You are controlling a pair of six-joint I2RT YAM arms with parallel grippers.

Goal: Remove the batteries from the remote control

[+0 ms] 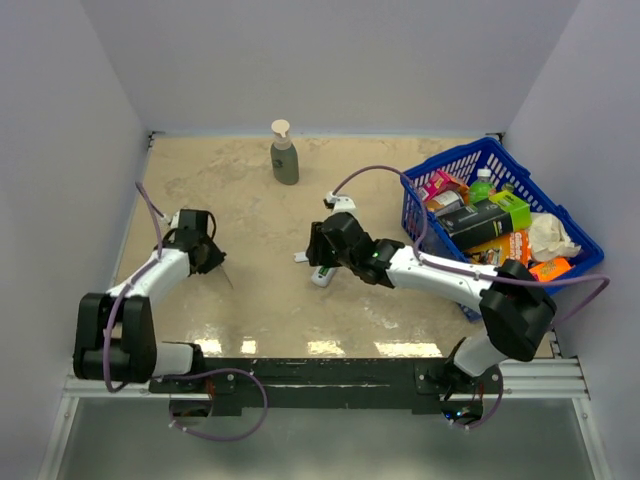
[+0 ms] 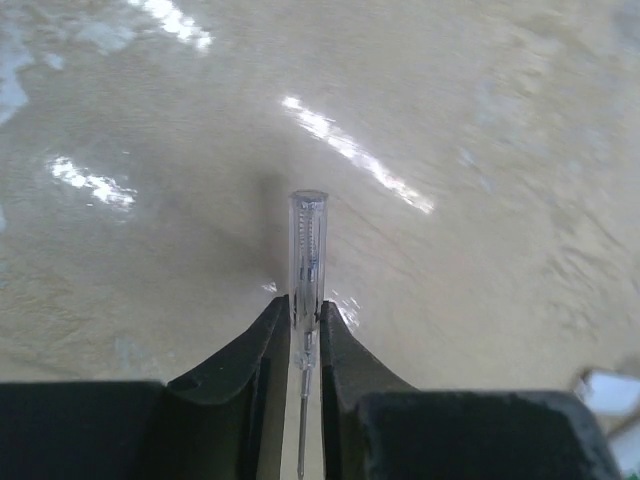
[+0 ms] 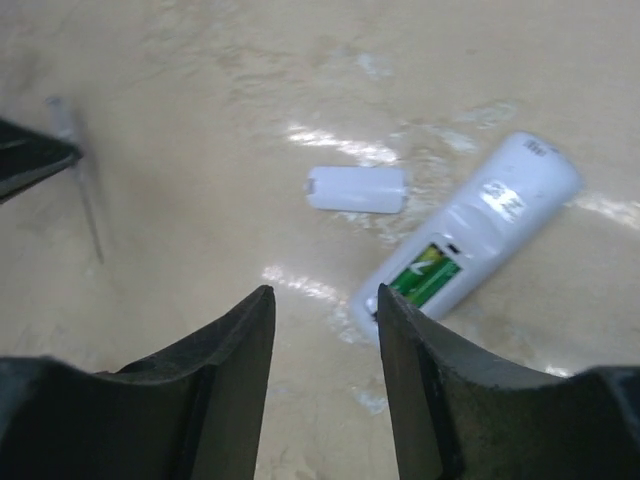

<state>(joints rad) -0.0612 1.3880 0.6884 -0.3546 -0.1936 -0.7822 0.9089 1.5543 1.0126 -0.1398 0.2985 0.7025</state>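
Note:
The remote control point(image 3: 478, 228) lies on the table with its battery recess open, and the green batteries point(image 3: 428, 272) sit inside it. In the top view the remote point(image 1: 322, 276) pokes out just below my right gripper point(image 1: 316, 256). My right gripper point(image 3: 320, 295) is open and empty, hovering just left of the remote's near end. The small white cover piece point(image 3: 357, 188) lies beside the remote and also shows in the top view point(image 1: 300, 258). My left gripper point(image 2: 305, 308) is shut on a thin clear-handled stick point(image 2: 307, 240) and stands at the left of the table point(image 1: 212, 260), apart from the remote.
A grey soap dispenser point(image 1: 285, 155) stands at the back centre. A blue basket point(image 1: 470, 156) full of packets and bottles fills the right side. Grey walls close in the table on three sides. A white piece point(image 2: 605, 388) shows at the lower right of the left wrist view.

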